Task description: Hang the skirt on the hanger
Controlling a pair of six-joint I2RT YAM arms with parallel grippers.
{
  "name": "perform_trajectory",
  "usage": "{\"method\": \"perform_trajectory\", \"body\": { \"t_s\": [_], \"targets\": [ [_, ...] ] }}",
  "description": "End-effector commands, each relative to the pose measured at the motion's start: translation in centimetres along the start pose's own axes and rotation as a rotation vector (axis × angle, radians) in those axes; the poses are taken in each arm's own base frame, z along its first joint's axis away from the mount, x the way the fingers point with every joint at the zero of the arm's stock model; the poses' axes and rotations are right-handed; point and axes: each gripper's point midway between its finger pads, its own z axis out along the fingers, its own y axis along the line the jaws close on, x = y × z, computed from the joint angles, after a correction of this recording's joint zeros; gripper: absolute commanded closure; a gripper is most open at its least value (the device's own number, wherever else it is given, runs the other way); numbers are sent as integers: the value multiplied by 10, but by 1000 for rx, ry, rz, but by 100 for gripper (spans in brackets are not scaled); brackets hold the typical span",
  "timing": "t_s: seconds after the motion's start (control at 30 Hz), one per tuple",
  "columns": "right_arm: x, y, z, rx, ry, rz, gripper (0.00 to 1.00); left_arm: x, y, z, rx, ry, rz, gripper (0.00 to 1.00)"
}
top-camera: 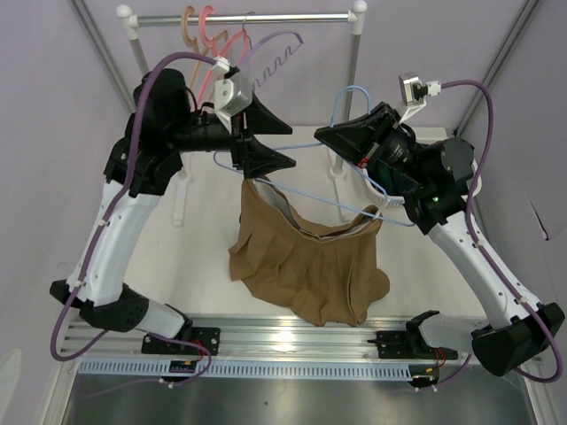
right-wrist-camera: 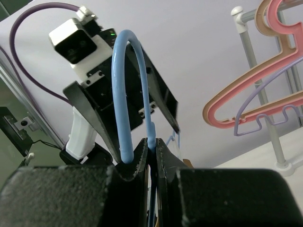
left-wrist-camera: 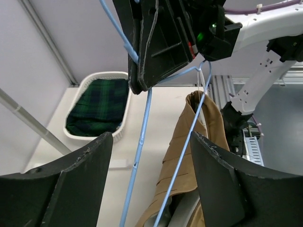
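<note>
**Skirt** (top-camera: 310, 266): soft tan-brown cloth, pleated, with a whitish lining showing at the open waist. It hangs below and between the two sets of jaws. The waistband is draped over the hanger, with one corner just under the left jaws and the other lower down, beneath the right jaws. The hem end hangs above the white surface (top-camera: 208, 255).

**Hanger** (left-wrist-camera: 140, 142): thin and pale blue, with smooth plain arms and a slim hook. It is held tilted in the air. The hook stands up out of the right jaws, and the arms run from there to the left jaws and through the skirt's waist.

**Right gripper** (right-wrist-camera: 150, 144): jaws together, clamped on the hanger at the foot of the hook.

**Left gripper** (left-wrist-camera: 150, 137): jaws apart, with two thin hanger bars passing beneath them. One bar is clear of both pads. The other runs so close to a pad that contact cannot be told.

**Basket** (left-wrist-camera: 102, 74): white, oval, with a slotted wall. It stands on the surface below the right gripper. It holds a dark green plaid cloth (left-wrist-camera: 97, 109) that covers the whole bottom.

**Rail** (top-camera: 266, 18): a metal bar on white posts, behind both sets of jaws. It carries spare hangers (top-camera: 213, 49) in pink, tan and lavender.
</note>
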Motion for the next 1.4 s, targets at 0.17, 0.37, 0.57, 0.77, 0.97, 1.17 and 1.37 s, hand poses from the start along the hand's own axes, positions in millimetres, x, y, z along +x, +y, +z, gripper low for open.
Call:
{"method": "perform_trajectory", "body": {
  "t_s": [0.17,0.37,0.57,0.77,0.97,1.17,1.37],
  "targets": [
    [-37,50,6,-118,-75,-73,100,15,13,19,90,27,-43,35],
    [-31,40,5,-82,-56,-83,100,14,6,18,119,13,-50,81],
    [-21,18,5,-22,-38,-88,100,11,-8,14,164,-9,-61,100],
    [-28,-16,5,156,-39,-166,93,2,-2,4,10,-90,-58,100],
    [-36,-38,-7,317,-67,-242,50,-14,5,-8,-123,-150,-51,100],
    [-44,-58,-22,466,-104,-272,26,-22,16,-22,-258,-166,-44,100],
    [-61,-63,-44,603,-178,-299,21,-26,30,-43,-426,-167,-47,100]
  ]
}}
